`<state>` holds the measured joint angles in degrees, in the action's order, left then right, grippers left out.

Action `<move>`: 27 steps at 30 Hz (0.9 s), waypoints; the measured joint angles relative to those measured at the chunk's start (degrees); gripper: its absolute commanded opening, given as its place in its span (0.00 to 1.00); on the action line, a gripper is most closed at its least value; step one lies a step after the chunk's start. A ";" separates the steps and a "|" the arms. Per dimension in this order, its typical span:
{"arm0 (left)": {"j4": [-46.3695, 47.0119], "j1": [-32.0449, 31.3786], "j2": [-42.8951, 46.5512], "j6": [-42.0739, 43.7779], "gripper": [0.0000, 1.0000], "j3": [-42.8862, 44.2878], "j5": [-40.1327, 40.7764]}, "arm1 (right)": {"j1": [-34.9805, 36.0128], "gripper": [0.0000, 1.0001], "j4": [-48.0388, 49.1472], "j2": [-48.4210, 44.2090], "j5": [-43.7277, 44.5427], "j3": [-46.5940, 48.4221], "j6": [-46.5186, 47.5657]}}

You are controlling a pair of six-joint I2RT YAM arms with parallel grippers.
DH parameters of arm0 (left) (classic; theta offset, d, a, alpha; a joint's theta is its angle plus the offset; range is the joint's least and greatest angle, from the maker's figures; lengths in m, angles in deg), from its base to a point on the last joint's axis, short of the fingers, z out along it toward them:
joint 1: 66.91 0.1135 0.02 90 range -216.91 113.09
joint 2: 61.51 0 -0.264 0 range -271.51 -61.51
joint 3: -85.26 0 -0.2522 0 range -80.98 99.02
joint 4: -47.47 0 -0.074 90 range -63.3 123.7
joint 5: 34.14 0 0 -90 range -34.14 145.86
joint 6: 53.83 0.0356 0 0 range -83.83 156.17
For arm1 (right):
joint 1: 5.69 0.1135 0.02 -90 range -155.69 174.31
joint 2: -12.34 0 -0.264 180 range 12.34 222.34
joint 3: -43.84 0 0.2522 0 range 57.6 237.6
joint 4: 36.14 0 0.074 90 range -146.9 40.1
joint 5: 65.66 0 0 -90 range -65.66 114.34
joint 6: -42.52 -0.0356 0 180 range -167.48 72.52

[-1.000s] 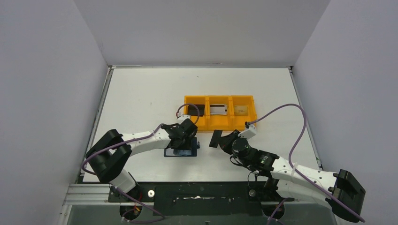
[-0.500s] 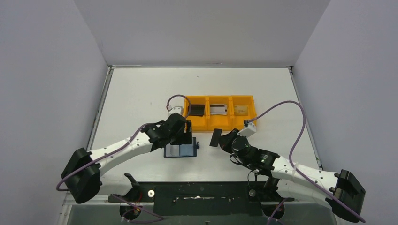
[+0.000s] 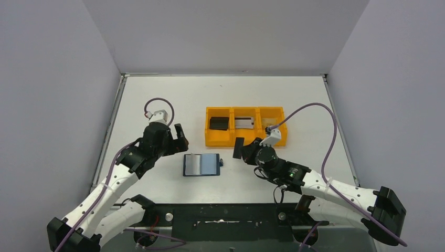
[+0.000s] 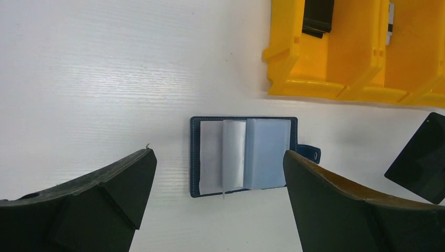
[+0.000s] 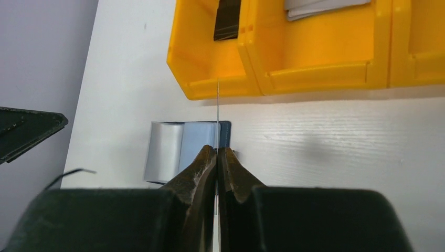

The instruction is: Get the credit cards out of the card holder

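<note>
A white desk point(image 3: 157, 100) sits boxed in by plain, pale grey-lilac walls: left wall point(image 3: 52, 105), back wall point(image 3: 225, 31) and right wall point(image 3: 388, 94). The light is even and shadows soft. A silvery rail point(image 3: 97, 216), seemingly aluminium, edges the near side.

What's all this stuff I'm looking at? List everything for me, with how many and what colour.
table: one, white, under everything
tray: one, orange, three compartments, mid-table
black cards: at least two, black, stacked in tray's left compartment
silver cards: at least two, silver-grey, middle compartment
card holder: one, navy with blue-grey pockets, lying open in front of the tray
held card: one, black, above the table right of the card holder
cables: two, purple, one per arm
arms: two, white and black, near edge
left claw: one, black, open, empty
right claw: one, black, shut on the held card
</note>
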<state>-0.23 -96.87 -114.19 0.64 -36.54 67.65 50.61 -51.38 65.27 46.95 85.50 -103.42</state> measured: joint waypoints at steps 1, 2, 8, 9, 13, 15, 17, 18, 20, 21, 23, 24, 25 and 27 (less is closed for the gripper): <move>-0.42 0.39 1.07 0.39 0.94 0.00 0.42 | 0.00 0.00 0.04 0.70 -0.09 1.05 1.14; -0.68 0.57 2.01 0.81 0.94 0.00 0.90 | 0.00 0.00 0.11 1.40 -0.15 2.16 2.16; -1.05 2.12 4.90 3.65 0.96 -0.17 4.96 | 0.00 0.00 0.61 4.96 -0.90 7.02 8.68; -0.66 2.40 5.25 4.11 0.96 -0.50 5.44 | 0.00 0.00 0.57 5.60 -1.09 7.65 9.94; 1.05 3.06 7.63 6.08 0.96 -4.28 6.49 | 0.00 0.00 0.52 7.87 -2.08 10.29 15.10; 1.20 3.08 8.02 6.67 0.96 -5.14 6.49 | 0.00 0.00 0.66 8.87 -2.40 11.61 17.68; 1.66 3.08 8.22 7.28 0.96 -5.33 6.51 | 0.00 0.00 1.01 9.79 -2.58 12.55 20.46; 1.95 3.08 8.26 7.41 0.96 -5.33 6.62 | 0.00 0.00 1.16 10.16 -2.67 12.83 21.53; 2.69 3.06 8.35 7.63 0.96 -5.33 7.08 | -0.02 0.00 1.42 11.34 -2.91 13.81 24.68; 2.93 3.08 8.35 7.67 0.96 -5.33 7.30 | -0.04 0.00 1.49 12.02 -3.02 14.43 26.36; 3.39 3.08 8.35 7.69 0.96 -5.33 7.82 | -0.04 0.00 1.84 13.46 -3.32 15.74 29.94; 3.58 3.08 8.35 7.69 0.96 -5.33 8.13 | -0.07 0.00 2.01 14.34 -3.56 16.52 32.04; 3.74 3.08 8.35 7.69 0.96 -5.33 8.44 | -0.04 0.00 2.14 15.06 -3.74 17.14 33.79; 4.04 3.17 8.35 7.72 0.96 -5.33 9.16 | -0.07 0.00 2.25 17.14 -4.79 19.17 39.34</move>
<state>3.81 -93.70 -105.84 8.36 -41.87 76.81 50.54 -49.12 82.40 42.16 104.67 -64.08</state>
